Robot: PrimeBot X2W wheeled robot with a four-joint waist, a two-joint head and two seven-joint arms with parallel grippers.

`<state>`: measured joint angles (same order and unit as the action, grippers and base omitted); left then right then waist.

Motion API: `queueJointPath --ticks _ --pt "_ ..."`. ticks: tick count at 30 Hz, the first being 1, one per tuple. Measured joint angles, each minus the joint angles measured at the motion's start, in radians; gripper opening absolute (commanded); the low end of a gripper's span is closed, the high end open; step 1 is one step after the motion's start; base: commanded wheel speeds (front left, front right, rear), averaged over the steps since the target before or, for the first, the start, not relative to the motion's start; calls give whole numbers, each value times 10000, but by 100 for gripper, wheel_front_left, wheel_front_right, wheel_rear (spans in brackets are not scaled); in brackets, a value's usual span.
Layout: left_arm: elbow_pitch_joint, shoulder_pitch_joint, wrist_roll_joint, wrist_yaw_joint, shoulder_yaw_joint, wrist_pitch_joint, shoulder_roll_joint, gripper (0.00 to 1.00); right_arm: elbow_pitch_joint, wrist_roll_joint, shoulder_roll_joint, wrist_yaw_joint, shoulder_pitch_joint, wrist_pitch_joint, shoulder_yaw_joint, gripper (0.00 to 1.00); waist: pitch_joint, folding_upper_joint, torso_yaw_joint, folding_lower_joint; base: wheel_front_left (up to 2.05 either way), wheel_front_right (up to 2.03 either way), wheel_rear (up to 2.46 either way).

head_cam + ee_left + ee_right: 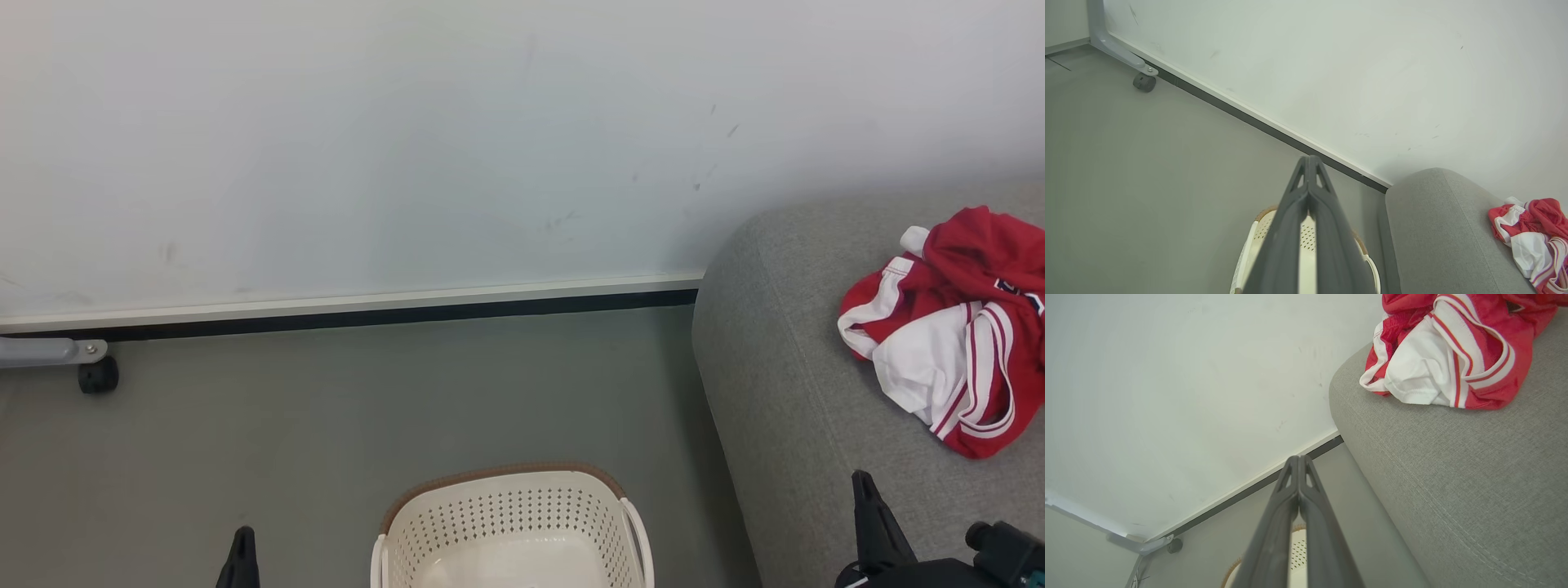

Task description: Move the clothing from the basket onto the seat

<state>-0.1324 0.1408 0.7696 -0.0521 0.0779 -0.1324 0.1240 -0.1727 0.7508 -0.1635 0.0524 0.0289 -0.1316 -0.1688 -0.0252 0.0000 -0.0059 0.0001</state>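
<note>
A pale wall [408,147] with a white skirting strip and a dark line beneath it meets a grey floor [286,425]. The clothing [947,327], a crumpled red and white heap with thin stripe trim, lies on top of the seat [784,367], near its rounded end and well apart from the basket [506,475]. The basket stands on the floor just beside the seat's end, its brown rim and holed wall toward the wall, its pale bottom showing.

The left gripper [1309,161] hangs over the floor left of the basket with its 2 fingers pressed together at the tips, holding nothing. The right gripper [1299,459], fingers likewise together and bare, is over the seat's edge, below the clothing in the head view. A grey leg [49,351] with 1 black caster [98,376] stands by the wall at far left.
</note>
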Motion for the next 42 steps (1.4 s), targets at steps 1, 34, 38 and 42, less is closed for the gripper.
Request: queueJointPath --ticks 1,34,38,42 --pt "-23 -24 173 0 -19 10 -10 0 -23 123 17 -2 -1 46 50 0 4 0 1 0 0 0 0" --pt "-777 -1026 4057 800 -807 1204 -380 0 -610 4084 577 -805 -560 1195 1465 0 131 0 28 0 0 0 0" --pt "-878 -1159 4464 901 -920 1333 -420 0 -675 4598 652 -926 -625 1325 1639 0 147 0 32 0 0 0 0" --pt "-951 -1254 4941 1035 -1007 1498 -477 0 -754 5093 702 -1011 -656 1490 1820 0 163 0 35 0 0 0 0"
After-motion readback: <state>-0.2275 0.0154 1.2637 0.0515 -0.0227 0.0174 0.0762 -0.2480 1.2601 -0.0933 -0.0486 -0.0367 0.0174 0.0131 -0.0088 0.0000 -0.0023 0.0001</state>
